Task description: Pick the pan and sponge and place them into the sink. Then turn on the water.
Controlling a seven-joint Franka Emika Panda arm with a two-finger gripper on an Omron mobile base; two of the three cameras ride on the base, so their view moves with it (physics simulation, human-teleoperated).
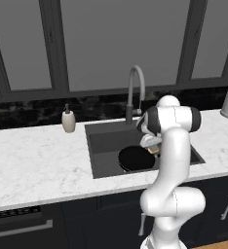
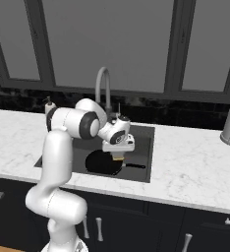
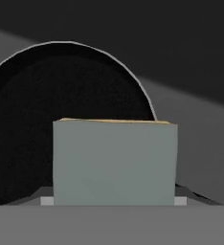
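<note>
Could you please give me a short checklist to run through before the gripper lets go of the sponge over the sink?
1. Pan already lying in the sink: ok.
2. Sponge between the gripper's fingers: ok, seen close up in the hand view.
3. Gripper above the basin, not the marble counter: ok.
4. Sponge clear of the pan's handle: cannot tell.
5. Faucet running: not ok, no water seen.
6. Soap dispenser out of the way: ok.
</note>
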